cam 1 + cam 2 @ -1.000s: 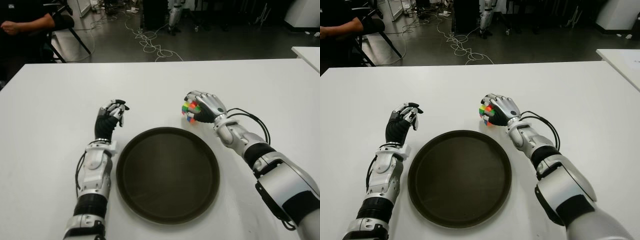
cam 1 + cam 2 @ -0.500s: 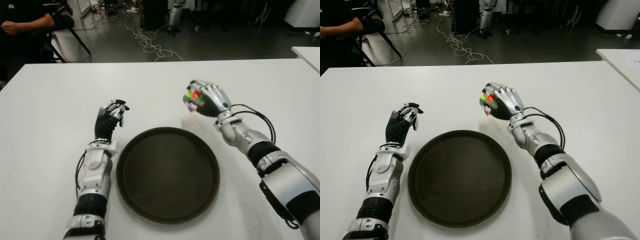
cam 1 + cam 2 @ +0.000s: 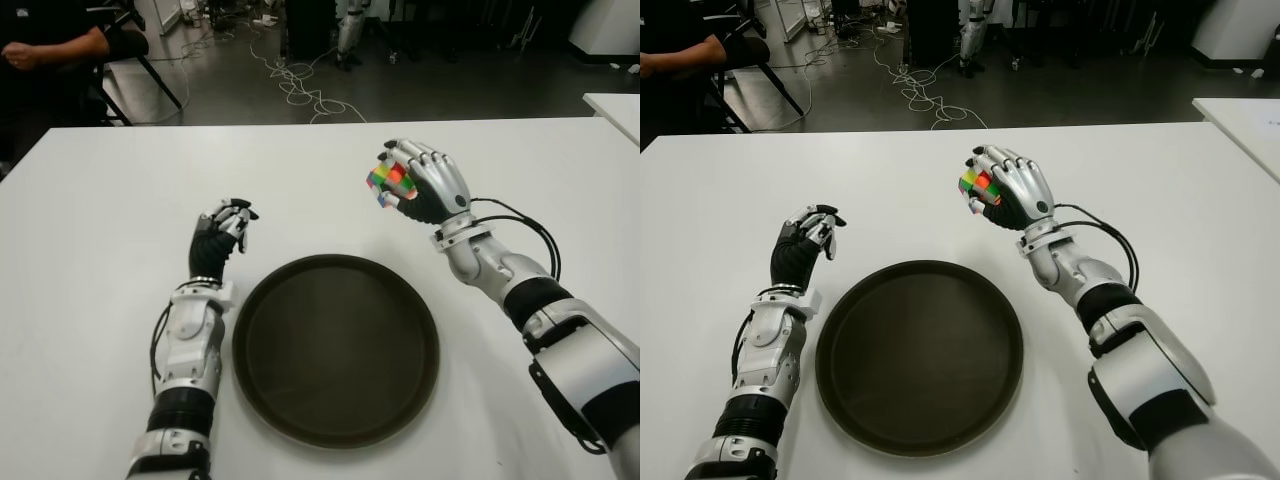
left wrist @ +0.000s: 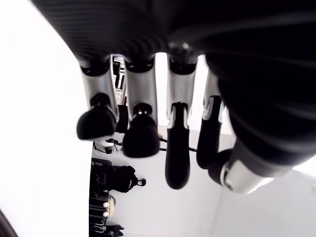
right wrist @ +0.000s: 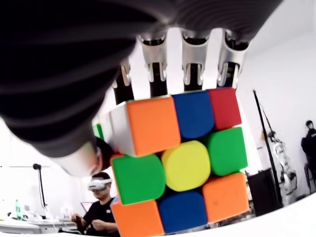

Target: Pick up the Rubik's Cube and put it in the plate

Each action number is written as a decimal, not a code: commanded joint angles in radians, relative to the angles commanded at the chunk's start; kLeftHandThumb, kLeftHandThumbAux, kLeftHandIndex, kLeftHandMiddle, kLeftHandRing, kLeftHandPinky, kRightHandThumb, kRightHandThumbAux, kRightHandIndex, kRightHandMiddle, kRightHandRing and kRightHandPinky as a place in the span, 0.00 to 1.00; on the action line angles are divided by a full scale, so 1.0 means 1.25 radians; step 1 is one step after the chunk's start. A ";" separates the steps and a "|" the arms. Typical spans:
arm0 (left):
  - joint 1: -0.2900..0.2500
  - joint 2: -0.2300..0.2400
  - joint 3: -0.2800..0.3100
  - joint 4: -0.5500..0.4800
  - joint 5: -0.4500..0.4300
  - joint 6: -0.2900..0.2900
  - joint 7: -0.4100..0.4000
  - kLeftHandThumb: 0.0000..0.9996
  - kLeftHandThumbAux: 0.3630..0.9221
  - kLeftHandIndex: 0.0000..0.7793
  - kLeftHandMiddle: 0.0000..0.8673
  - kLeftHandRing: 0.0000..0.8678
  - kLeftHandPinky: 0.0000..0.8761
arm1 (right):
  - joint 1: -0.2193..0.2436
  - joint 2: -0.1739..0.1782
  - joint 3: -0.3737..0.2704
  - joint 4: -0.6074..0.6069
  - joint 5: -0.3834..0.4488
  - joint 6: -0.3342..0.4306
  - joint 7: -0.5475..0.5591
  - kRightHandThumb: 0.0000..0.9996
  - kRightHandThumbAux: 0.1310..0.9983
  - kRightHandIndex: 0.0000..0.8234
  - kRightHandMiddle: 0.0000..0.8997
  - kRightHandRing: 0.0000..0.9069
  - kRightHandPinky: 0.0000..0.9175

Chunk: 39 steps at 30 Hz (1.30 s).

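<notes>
So far: Rubik's Cube point(image 3: 389, 182) clamped in right hand point(image 3: 425, 186) fingers, off the table point(image 3: 90, 220)
Left: carry over plate point(image 3: 252, 330), release
Left hand point(image 3: 218, 236): beside plate, curled, empty

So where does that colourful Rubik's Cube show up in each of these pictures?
Left eye view: Rubik's Cube in the right hand, beyond the plate.
Right eye view: same, left of the right hand.
Left wrist view: not visible.
Right wrist view: fills the centre.
Shared landmark: the plate.
</notes>
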<state>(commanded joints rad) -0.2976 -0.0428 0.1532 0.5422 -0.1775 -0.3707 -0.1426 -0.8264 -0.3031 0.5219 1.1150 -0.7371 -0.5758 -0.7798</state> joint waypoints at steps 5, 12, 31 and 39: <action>0.002 -0.002 0.001 -0.005 -0.007 0.004 -0.002 0.86 0.53 0.54 0.61 0.91 0.92 | 0.007 -0.018 -0.020 -0.032 0.011 -0.022 -0.002 0.68 0.70 0.51 0.59 0.66 0.70; 0.001 -0.004 0.002 -0.008 -0.011 0.008 -0.001 0.86 0.53 0.54 0.61 0.91 0.92 | 0.033 -0.043 -0.072 -0.120 0.037 -0.065 0.006 0.68 0.70 0.50 0.56 0.64 0.67; -0.004 0.002 0.002 0.001 -0.011 0.012 -0.004 0.86 0.53 0.54 0.61 0.91 0.92 | 0.179 -0.019 -0.111 -0.386 0.095 -0.161 0.157 0.68 0.71 0.50 0.58 0.66 0.71; -0.001 0.001 -0.001 -0.003 0.000 0.016 0.011 0.86 0.53 0.54 0.61 0.91 0.92 | 0.249 -0.084 -0.052 -0.539 0.304 -0.235 0.527 0.66 0.71 0.48 0.53 0.60 0.68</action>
<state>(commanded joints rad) -0.2984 -0.0419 0.1516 0.5383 -0.1773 -0.3501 -0.1292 -0.5155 -0.4081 0.4565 0.4407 -0.3567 -0.8699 -0.1215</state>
